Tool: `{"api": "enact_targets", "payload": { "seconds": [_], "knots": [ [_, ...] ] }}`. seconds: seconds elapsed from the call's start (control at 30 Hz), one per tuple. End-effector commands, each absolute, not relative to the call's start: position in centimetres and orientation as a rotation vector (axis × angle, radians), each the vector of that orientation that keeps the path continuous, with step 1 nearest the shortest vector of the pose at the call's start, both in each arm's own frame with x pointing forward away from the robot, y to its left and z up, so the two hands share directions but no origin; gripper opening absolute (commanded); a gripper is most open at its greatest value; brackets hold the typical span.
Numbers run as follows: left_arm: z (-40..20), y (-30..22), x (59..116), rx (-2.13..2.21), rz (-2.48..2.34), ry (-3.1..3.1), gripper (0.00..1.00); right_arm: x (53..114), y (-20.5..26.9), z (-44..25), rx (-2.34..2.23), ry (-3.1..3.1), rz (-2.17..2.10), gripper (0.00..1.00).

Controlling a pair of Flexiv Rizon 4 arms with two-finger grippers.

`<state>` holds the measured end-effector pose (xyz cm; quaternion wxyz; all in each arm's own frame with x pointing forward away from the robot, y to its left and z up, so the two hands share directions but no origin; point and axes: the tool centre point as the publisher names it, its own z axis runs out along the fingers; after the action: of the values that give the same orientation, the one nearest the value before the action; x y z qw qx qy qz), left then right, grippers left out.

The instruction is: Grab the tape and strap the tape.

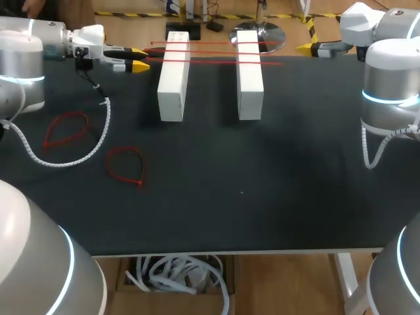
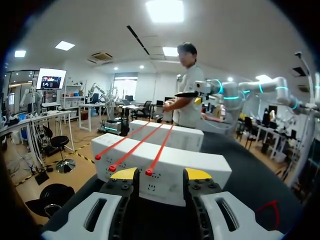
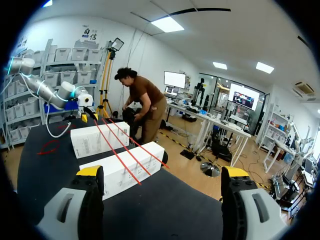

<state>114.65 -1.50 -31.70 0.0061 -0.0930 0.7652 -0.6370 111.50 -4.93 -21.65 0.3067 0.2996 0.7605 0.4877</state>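
Black desk [image 1: 262, 197] carries two white blocks [image 1: 174, 79], with three straight red tapes [image 2: 160, 148] laid across both tops. Left end effector [image 1: 139, 59] hovers spread just beside the tapes' ends. Right end effector [image 3: 162, 172] hangs wide open at the far right, well apart from them. Two looped red tapes [image 1: 138, 183] lie near the left arm.

Two boxes [image 1: 174, 82] stand side by side at the table's [image 1: 262, 197] far middle, three straight ties [image 1: 216, 53] lying across both. Two looped ties [image 1: 125, 149] lie on the table left of them, nearer the front.
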Motion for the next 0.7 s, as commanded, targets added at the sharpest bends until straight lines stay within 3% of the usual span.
{"api": "enact_targets", "payload": {
  "seconds": [0.03, 0.1, 0.17, 0.7],
  "knots": [
    [-31.95, -1.50, 115.16, -0.278, -2.006, 2.398, 0.37, 111.45, -4.96, -21.64, 0.793, 2.012, 1.291, 1.00],
    [-31.81, -1.56, 115.18, -0.273, -2.007, 2.397, 0.36, 111.45, -4.96, -21.64, 0.793, 2.012, 1.291, 1.00],
    [-31.76, -1.58, 115.20, -0.269, -2.009, 2.395, 0.20, 111.45, -4.96, -21.64, 0.793, 2.012, 1.291, 1.00],
    [-31.87, -1.40, 115.03, -0.270, -2.005, 2.400, 0.21, 111.45, -4.96, -21.64, 0.793, 2.012, 1.291, 1.00]
  ]
}}
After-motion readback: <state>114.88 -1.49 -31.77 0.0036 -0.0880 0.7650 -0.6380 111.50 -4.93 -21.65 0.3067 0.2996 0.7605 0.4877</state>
